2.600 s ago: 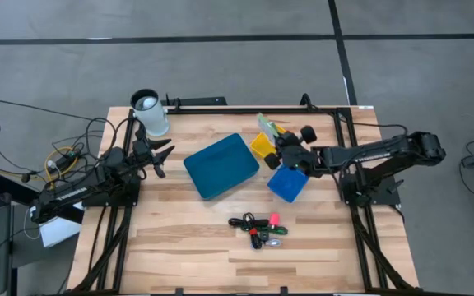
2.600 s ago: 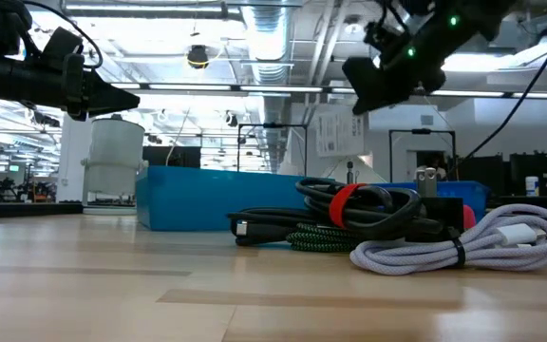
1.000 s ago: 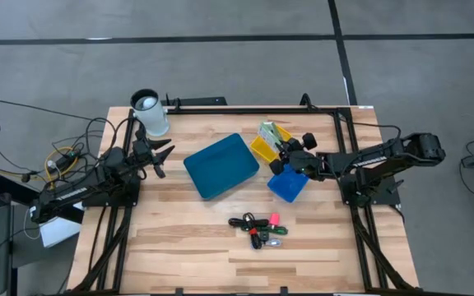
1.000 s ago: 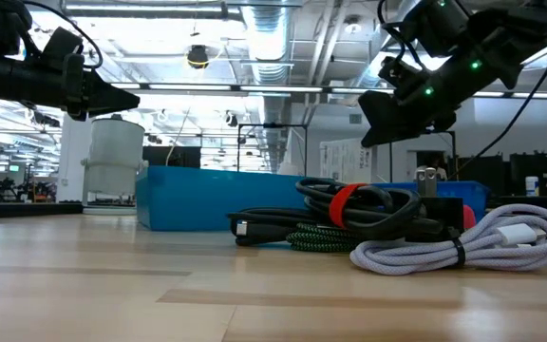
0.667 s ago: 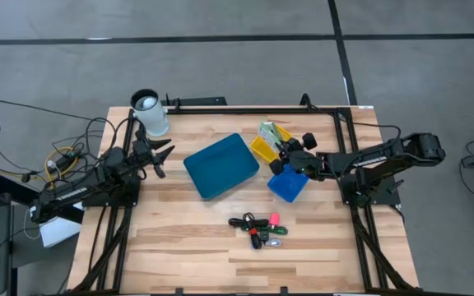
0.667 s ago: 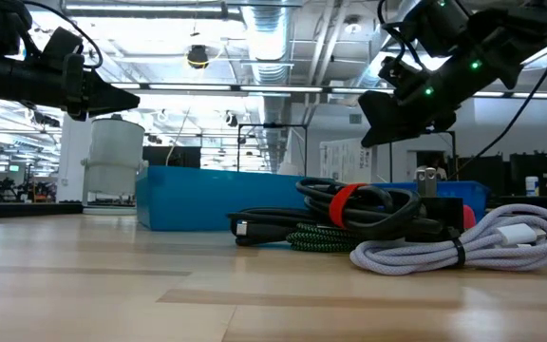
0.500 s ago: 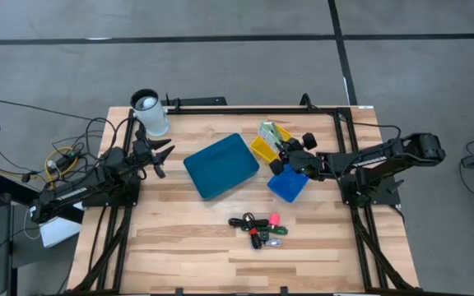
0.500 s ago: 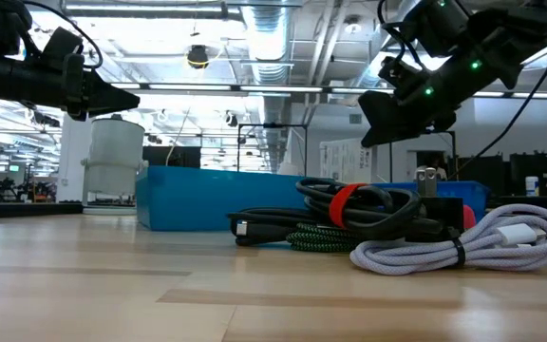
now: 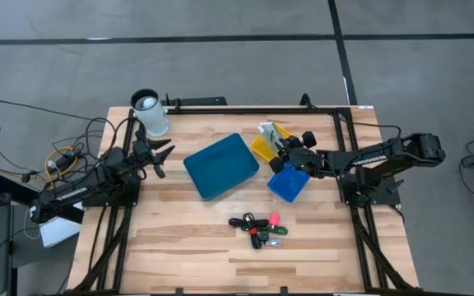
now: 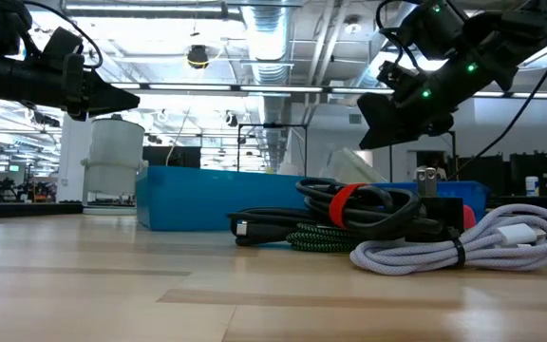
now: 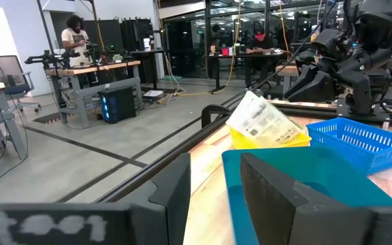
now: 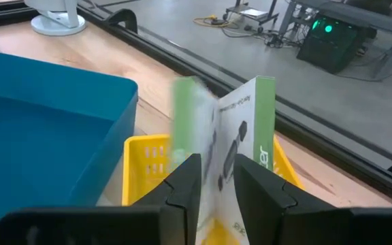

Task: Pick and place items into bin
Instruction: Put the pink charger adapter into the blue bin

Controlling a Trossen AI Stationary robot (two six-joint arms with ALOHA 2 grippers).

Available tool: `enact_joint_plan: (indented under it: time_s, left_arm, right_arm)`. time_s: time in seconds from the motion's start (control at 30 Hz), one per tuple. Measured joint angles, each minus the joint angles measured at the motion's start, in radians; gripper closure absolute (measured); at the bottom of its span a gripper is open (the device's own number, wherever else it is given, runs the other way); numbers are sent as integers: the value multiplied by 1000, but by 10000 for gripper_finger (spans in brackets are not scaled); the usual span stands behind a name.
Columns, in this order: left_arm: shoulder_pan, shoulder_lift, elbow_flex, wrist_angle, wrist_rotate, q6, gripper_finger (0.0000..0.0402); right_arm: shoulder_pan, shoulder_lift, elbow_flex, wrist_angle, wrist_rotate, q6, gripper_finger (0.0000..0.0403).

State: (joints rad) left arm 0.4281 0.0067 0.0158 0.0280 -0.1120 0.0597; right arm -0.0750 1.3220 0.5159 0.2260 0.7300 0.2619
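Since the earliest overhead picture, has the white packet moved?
Yes. The white packet then stood high over the yellow bin; now it sits lower, tipped into the yellow bin, with the right hand beside it.

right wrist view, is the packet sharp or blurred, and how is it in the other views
Right wrist view: the white packet is smeared along one green edge over the yellow bin. Left wrist view: crisp, print readable. High view: tiny.
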Motion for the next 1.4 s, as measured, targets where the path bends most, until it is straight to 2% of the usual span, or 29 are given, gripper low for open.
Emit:
enact_joint_plan:
  time_s: [0.43,0.77,1.0,1.23,1.4]
  left_arm:
    - [0,0,0,0,0,0,282]
    - [0,0,0,0,0,0,282]
    - [0,0,0,0,0,0,282]
    - [0,0,0,0,0,0,282]
    - [0,0,0,0,0,0,282]
  right_arm:
    - [3,0,0,0,0,1,320]
    - [54,0,0,22,2,1,328]
    - [131,0,0,62,4,1,332]
    - [266,0,0,68,1,5,333]
    - [373,0,0,69,0,93,333]
